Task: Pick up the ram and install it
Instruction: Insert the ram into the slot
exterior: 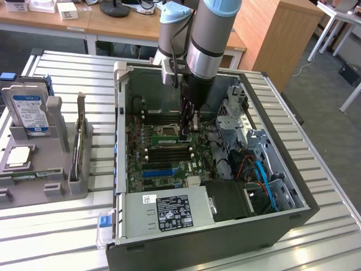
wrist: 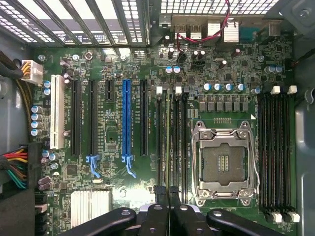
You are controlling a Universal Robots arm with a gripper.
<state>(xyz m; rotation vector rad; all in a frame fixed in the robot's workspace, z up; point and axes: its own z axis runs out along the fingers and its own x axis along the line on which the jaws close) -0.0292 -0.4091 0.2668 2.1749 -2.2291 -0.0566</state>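
Claw (wrist: 168, 192) pinched shut on the ram (wrist: 169, 140), held edge-down and lined up lengthwise with the memory slots (wrist: 183, 142) just beneath for seating.

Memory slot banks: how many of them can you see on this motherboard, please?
2. One bank lies beside the empty CPU socket, where the gripper holds the ram edge-on; the other bank lies on the socket's opposite side.

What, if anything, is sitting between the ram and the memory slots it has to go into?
Nothing visible. The end effector is shut on the ram, held edge-on directly over the black memory slots beside the CPU socket. The slots under it look bare, with no cable or card lying across them.
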